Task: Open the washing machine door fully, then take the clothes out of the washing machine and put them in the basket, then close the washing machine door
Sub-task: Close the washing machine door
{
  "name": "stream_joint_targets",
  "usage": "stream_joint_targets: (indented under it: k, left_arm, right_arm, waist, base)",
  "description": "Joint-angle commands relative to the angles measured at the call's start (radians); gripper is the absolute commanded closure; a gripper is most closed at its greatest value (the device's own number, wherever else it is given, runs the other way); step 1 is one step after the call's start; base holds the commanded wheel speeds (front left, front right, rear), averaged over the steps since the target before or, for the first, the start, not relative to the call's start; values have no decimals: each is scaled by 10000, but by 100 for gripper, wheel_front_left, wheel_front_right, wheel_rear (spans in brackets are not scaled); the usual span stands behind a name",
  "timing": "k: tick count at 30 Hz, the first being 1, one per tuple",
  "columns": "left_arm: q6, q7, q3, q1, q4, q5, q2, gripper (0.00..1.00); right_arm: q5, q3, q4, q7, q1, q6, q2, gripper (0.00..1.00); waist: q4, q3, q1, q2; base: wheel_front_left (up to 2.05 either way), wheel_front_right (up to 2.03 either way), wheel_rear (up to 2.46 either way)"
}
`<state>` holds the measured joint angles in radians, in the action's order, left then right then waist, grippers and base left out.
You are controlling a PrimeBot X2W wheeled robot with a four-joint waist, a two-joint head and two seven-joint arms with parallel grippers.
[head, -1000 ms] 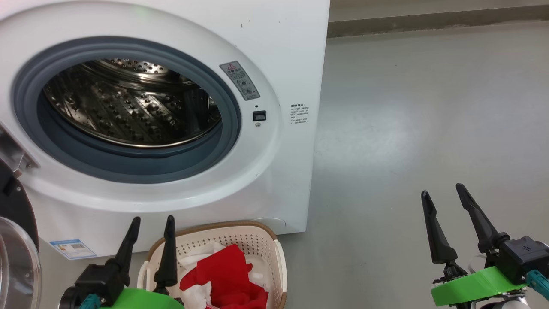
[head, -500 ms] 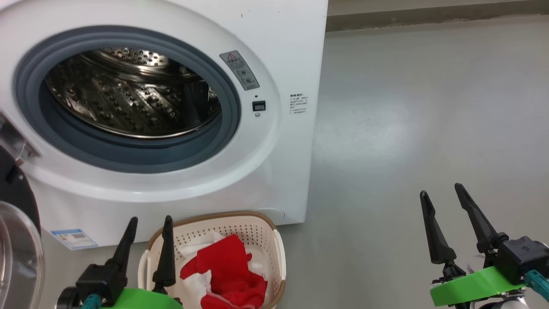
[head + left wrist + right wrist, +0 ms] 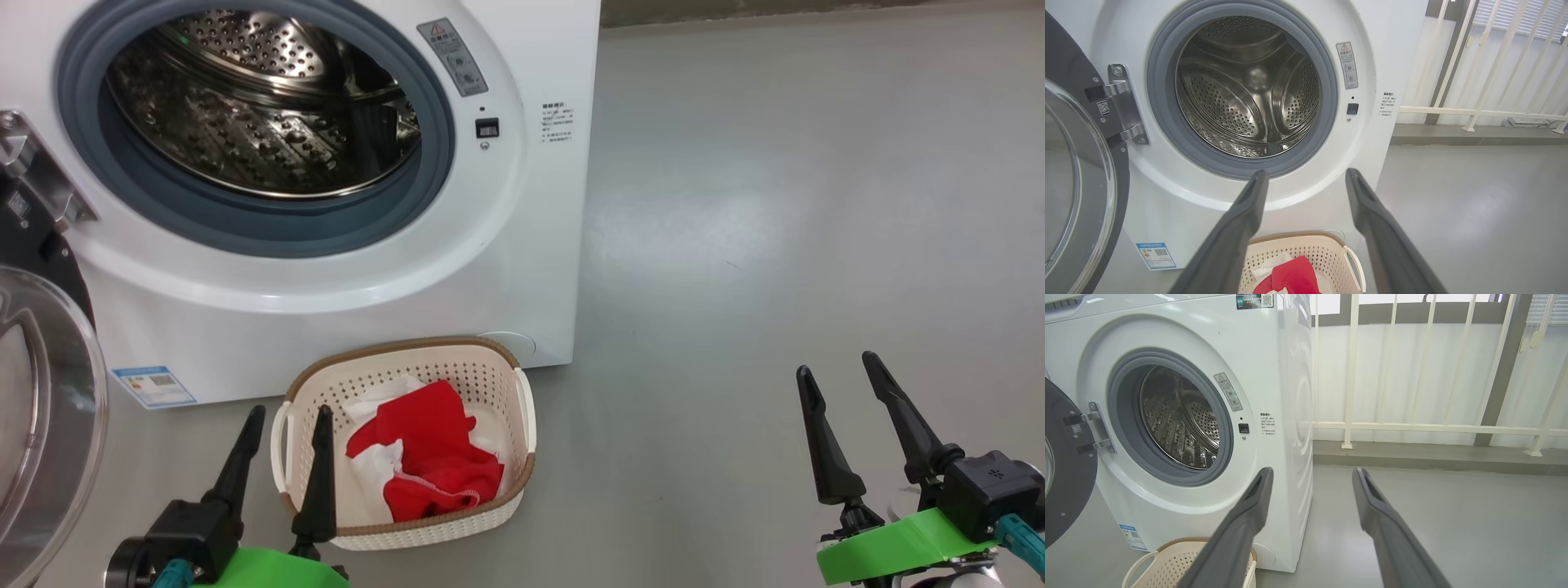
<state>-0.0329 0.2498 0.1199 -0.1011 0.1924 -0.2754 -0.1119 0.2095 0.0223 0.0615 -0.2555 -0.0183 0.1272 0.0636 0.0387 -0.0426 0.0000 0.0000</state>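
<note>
Clothes (image 3: pixel 424 457) sit in the basket (image 3: pixel 400 349) just before the washing machine (image 3: pixel 531 245), its drum (image 3: pixel 261 122) looking empty. My left gripper (image 3: pixel 292 412) and right gripper (image 3: pixel 837 365) hang spread, holding nothing. The washing machine door (image 3: pixel 49 392) gapes at the machine's hinge side; I fear a glancing push slipping off, leaving it unlatched.

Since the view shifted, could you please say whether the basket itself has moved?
No. The basket keeps its place by the lower front corner of the washing machine; the head camera moved instead.
</note>
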Motion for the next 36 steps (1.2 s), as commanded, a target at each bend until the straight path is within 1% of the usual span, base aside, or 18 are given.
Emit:
stream_joint_targets:
  k: [1, 11, 17, 23, 35, 36]
  left_arm:
    - [70, 102, -322, -154, -307, -51, -151, 0]
    - [-58, 100, -328, -136, -372, -163, -135, 0]
    - [-100, 103, -336, -225, -536, -251, -97, 0]
    - [-271, 109, -420, -172, -706, -265, -52, 0]
    - [-654, 113, -508, -26, -1069, -144, -42, 0]
    - [-654, 113, -508, -26, -1069, -144, -42, 0]
  right_arm:
    - [7, -219, -218, -63, 245, 35, 103, 0]
    - [14, -240, -223, -63, 264, 35, 88, 0]
    - [15, -184, -255, -63, 235, 35, 114, 0]
    - [23, -278, -187, -63, 247, 35, 208, 0]
    - [19, -658, -167, -63, 510, 35, 321, 0]
    - [19, -658, -167, -63, 510, 35, 321, 0]
  waist:
    - [-4, 1, 0, 0]
    - [-68, 2, 0, 0]
    - [-354, -38, 0, 0]
    - [-869, -13, 0, 0]
    - [-2269, 183, 0, 0]
    - [-2269, 183, 0, 0]
  base:
    - [-70, 70, 0]
    - [-14, 14, 0]
    - [0, 0, 0]
    - [0, 0, 0]
    - [0, 0, 0]
    - [0, 0, 0]
